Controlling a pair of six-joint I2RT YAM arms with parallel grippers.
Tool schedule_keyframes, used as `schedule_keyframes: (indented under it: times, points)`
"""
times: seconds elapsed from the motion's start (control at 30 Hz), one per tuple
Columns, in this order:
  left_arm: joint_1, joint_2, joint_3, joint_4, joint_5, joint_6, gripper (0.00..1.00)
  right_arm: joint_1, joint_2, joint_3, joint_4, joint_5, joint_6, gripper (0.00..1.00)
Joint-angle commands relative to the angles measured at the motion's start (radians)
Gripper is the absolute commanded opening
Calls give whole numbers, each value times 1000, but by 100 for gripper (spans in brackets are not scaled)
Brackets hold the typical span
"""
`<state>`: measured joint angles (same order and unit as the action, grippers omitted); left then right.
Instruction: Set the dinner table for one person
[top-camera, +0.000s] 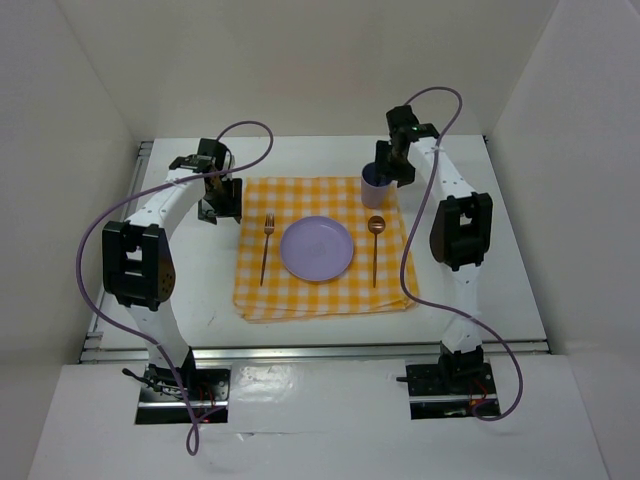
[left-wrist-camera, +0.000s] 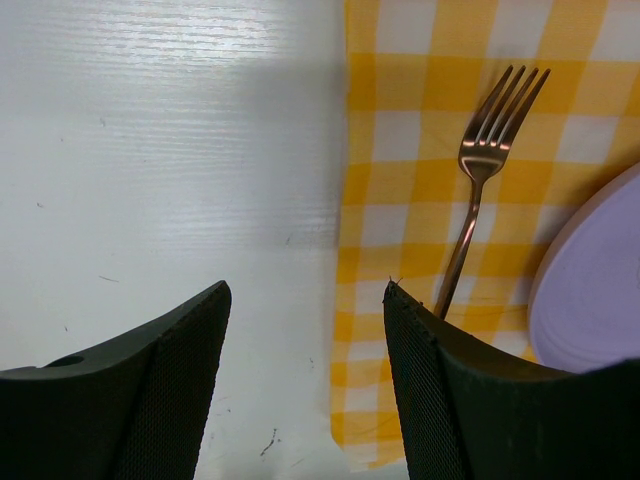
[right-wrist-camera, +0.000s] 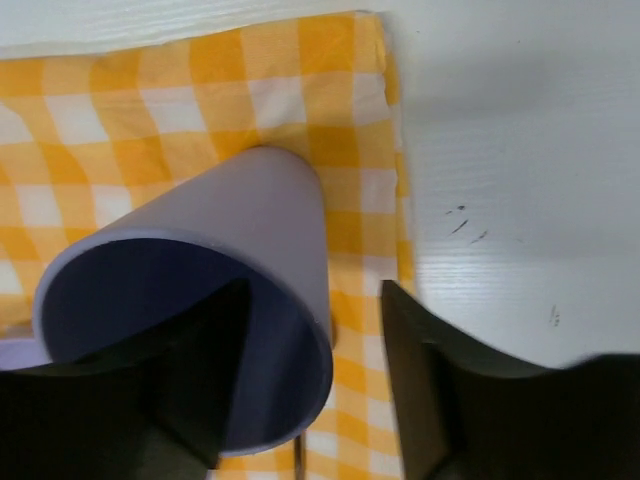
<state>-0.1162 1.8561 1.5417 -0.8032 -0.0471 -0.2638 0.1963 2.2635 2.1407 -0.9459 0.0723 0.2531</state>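
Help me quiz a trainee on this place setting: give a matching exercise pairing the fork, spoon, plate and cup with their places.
Things:
1 fork
2 spoon
3 plate
4 cup

Places:
A far right corner of the checked cloth
B middle of the cloth
C just left of the plate
D just right of the plate

Pairs: 1-C; 2-D; 3-B; 4-A

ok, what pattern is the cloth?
The cloth is yellow-and-white checked; top external view shows it best.

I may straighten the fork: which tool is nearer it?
Left. Left tool is beside the fork, over the cloth's edge; right tool is at the cup, beyond the plate.
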Motion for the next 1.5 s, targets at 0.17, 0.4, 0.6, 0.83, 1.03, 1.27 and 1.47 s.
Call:
schedule_keyframes:
  times: [0.17,0.4,0.6,0.83,1.03,1.27,1.47]
  points:
    - [6,-23,-14,13,10,9,70,14,-94,77,90,-22,-32,100]
    - [6,-14,8,4,10,18,70,14,-212,114,156,14,-52,100]
    - [26,-54,17,4,10,41,70,14,-477,-109,124,50,-22,100]
    - [104,-267,-110,51,-29,109,70,-35,-976,-658,7,6,145,100]
    - [164,-517,-291,52,-146,207,70,-44,-1395,-913,-59,-34,274,100]
    - [194,-770,-402,-151,-86,306,71,-44,-1513,-920,-218,-225,307,100]
    - [216,-934,-393,-240,-209,446,84,-44,-1607,-920,-281,-339,336,100]
